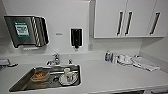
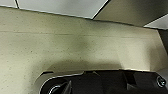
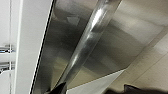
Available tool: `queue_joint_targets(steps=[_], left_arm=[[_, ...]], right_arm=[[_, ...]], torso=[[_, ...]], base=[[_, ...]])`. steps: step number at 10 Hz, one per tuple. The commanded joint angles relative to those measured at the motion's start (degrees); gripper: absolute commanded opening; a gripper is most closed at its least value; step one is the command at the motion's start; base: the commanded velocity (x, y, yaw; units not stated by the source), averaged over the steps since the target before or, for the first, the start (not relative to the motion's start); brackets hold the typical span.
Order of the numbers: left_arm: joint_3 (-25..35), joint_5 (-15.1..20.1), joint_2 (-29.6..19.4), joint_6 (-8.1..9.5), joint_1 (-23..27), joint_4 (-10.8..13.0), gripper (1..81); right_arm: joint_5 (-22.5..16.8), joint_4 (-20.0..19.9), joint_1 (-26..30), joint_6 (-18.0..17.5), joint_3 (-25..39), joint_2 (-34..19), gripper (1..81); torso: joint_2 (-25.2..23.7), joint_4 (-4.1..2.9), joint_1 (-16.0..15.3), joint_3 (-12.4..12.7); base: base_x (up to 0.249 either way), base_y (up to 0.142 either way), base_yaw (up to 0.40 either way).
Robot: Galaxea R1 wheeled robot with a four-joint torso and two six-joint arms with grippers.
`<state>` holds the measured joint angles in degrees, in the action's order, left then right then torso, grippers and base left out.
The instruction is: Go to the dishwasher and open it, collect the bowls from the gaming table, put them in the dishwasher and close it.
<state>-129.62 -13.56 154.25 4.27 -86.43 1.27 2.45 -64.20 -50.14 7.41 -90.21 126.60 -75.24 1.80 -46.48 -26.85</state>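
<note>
Stainless dishwasher (image 3: 100,45) door fills the right wrist view, its long bar handle (image 3: 85,47) crossing close by, arm apparently brought low to reach it for opening; jaws' spread cannot tell; head view faces sink (image 1: 22,81) with dirty dishes in white table (image 1: 107,75).

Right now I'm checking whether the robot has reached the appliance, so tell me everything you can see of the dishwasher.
The dishwasher shows in the right wrist view as a brushed stainless-steel front panel, reflective, seen close and at a slant. A long polished steel bar handle runs across it. A white cabinet front borders one side, and pale tiled floor lies past its other edge. Whether the door is shut or ajar cannot be told.
</note>
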Motion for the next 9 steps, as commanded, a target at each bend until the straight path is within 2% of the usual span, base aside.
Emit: queue_joint_targets(steps=[1, 4, 9], left_arm=[[0.77, 1.95, -1.31, -0.22, 3.32, 0.05, 81.1], [0.77, 1.95, -1.31, -0.22, 3.33, 0.05, 81.1], [0.42, 1.95, -1.13, -0.22, 3.24, 0.05, 81.1]], right_arm=[[-4.03, -2.86, 10.00, 0.06, -3.38, 0.00, 81.1], [-3.94, -3.13, 11.41, 0.06, -4.44, 0.08, 81.1], [-4.64, -3.22, 10.36, 0.06, -9.61, 1.84, 81.1]], torso=[[0.00, 0.00, 0.00, 0.00], [0.00, 0.00, 0.00, 0.00], [0.00, 0.00, 0.00, 0.00]], base=[[0.000, 0.000, 0.000], [0.000, 0.000, 0.000], [0.000, 0.000, 0.000]])
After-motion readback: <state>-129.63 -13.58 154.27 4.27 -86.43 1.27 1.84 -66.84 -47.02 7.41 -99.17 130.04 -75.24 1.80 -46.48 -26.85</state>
